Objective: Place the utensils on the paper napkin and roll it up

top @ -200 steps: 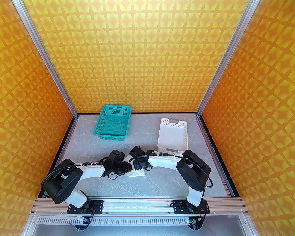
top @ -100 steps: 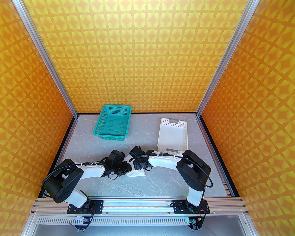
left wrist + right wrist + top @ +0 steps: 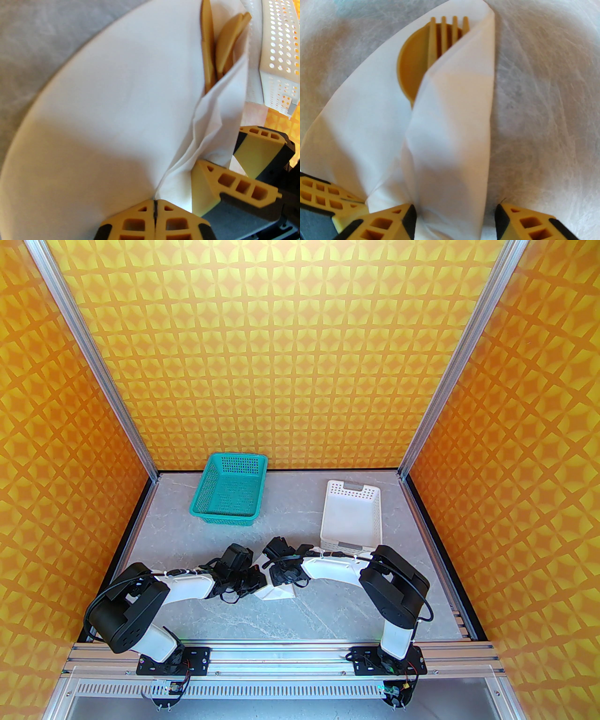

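We pinch the napkin [image 3: 105,105] edge tight in the left gripper [image 3: 155,206] so its fold covers the utensils [image 3: 417,61]. Our right gripper [image 3: 454,220] straddles it, jaws apart, empty.

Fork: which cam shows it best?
Right wrist. The fork faces the lens, four tines clear, lying over the spoon inside the napkin fold. Left wrist shows tan utensil heads edge-on; which is the fork, I cannot tell. Top external: the arms cover most of the bundle.

Lab test booth, aluminium frame [image 3: 95,363], orange patterned walls [image 3: 281,357], grey tabletop [image 3: 300,615]
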